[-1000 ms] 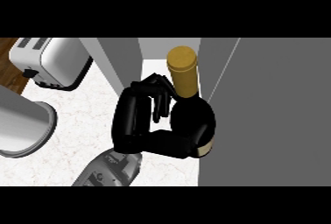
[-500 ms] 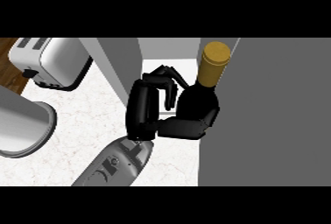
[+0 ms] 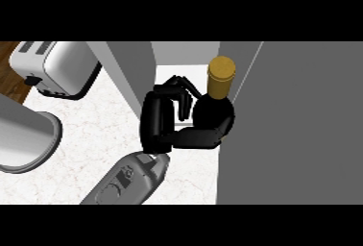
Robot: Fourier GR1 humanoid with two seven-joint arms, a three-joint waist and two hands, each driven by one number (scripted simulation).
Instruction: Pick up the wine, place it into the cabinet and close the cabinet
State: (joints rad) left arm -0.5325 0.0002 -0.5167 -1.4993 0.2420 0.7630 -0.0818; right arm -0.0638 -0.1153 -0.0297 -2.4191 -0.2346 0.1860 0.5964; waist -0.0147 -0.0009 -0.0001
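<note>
Forearm (image 3: 127, 180) grey, entering from near edge. Left hand (image 3: 166, 122) black, fingers and thumb curled round wine bottle (image 3: 214, 108), gold cap (image 3: 221, 77), upright just beside grey cabinet door (image 3: 297, 125). Steel pot (image 3: 21, 139) left. Toaster (image 3: 56, 67) far left.

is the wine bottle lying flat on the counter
No, the wine bottle stands upright at the cabinet opening, with the hand curled round its dark body.
</note>
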